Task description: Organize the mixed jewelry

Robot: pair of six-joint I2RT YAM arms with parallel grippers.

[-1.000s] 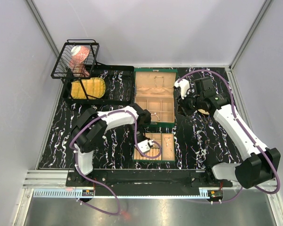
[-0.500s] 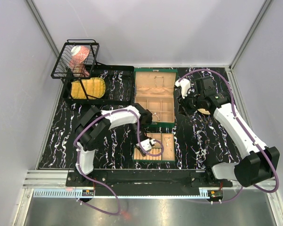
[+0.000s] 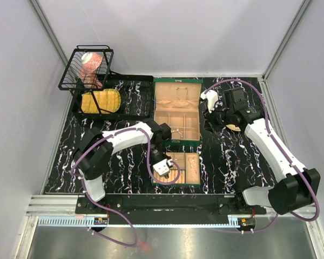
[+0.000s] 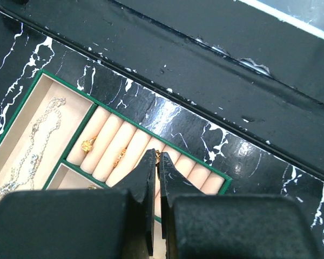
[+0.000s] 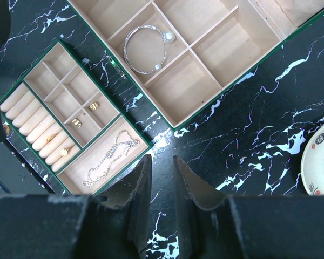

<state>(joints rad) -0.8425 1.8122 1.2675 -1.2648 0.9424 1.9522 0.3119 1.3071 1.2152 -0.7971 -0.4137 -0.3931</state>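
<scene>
The small green tray (image 3: pixel 176 185) lies near the front, below the open green box (image 3: pixel 176 141). My left gripper (image 3: pixel 163 165) is over the tray's left end. In the left wrist view it (image 4: pixel 156 155) is shut on a tiny gold piece (image 4: pixel 157 155) above the ring rolls. Two gold rings (image 4: pixel 87 144) sit in the rolls, and a fine chain (image 4: pixel 29 148) lies in the long compartment. My right gripper (image 5: pixel 161 159) is slightly open and empty above the bare table. A slim bangle (image 5: pixel 144 48) lies in the box. Small gold bits (image 5: pixel 94 106) lie in the tray.
A round tan plate (image 5: pixel 323 164) lies right of the box, partly under my right arm (image 3: pixel 235 128). A black wire basket (image 3: pixel 89 67) and a black tray with a yellow item (image 3: pixel 100 101) stand at the back left.
My left arm's elbow has swung left and lower. Its gripper has shifted slightly left over the tray's ring rolls. The right arm has barely moved.
</scene>
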